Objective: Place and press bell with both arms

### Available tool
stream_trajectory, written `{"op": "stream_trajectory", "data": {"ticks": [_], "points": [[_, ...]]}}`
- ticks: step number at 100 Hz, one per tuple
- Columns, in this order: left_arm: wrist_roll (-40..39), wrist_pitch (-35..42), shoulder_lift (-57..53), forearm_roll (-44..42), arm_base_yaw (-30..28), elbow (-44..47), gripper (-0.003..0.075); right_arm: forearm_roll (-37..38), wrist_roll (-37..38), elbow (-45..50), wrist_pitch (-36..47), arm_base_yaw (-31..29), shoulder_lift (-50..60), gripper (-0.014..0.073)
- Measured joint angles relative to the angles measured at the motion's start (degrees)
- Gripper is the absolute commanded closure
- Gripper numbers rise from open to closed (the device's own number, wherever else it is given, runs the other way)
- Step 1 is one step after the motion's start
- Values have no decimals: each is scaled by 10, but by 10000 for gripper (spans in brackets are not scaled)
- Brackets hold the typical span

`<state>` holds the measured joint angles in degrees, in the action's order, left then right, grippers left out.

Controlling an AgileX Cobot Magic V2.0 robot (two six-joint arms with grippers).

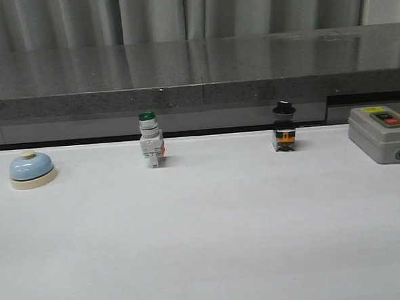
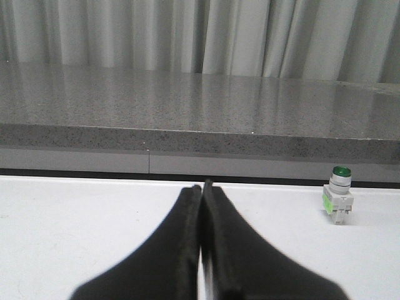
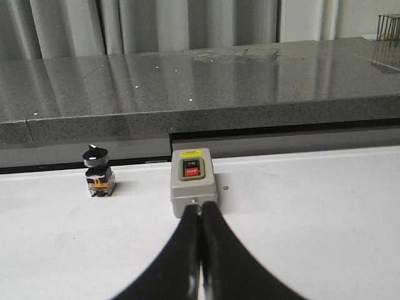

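1. since the bell [image 1: 31, 169] sits at the far left of the worktop [image 1: 206, 245] in the front view, i judge my left arm to be the nearer one; neither arm shows in that view, so this rests on the side alone.
2. my left gripper [image 2: 201, 187] has its fingers pressed together with nothing between them, and the bell does not appear in the left wrist view at all. only the green-capped switch [image 2: 338, 195] shows there, so i take the bell to lie about straight ahead of this gripper, hidden behind its fingers.
3. my right gripper [image 3: 200, 209] is likewise closed on nothing, its tips just in front of the grey button box [image 3: 193, 185], with the black-knobbed switch [image 3: 97, 170] beside that. it is on the far side of the row from the bell.
4. the bell is a round dome, upright on its cream base with the button on top, so it has no long axis and i expect any approach angle to serve for a grasp around the base.
5. in the front view the four items stand in one line near the back of the worktop, just before the dark ledge [image 1: 197, 96]. the bell is well apart from the green-capped switch, and the near part of the worktop is bare, which gives open room to set it down.
6. the bell is near the left border of the front view, and i cannot tell how far the worktop runs beyond it.
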<state>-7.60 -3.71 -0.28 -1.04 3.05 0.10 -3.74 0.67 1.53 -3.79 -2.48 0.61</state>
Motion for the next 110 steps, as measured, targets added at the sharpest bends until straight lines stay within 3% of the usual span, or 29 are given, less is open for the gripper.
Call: {"op": "stream_trajectory", "data": {"ticks": [78, 110], "points": [[4, 0, 0, -17, 0, 0, 741, 0, 0, 0, 0, 0, 0, 654], [10, 37, 0, -45, -1, 0, 741, 0, 0, 0, 0, 0, 0, 654]]}}
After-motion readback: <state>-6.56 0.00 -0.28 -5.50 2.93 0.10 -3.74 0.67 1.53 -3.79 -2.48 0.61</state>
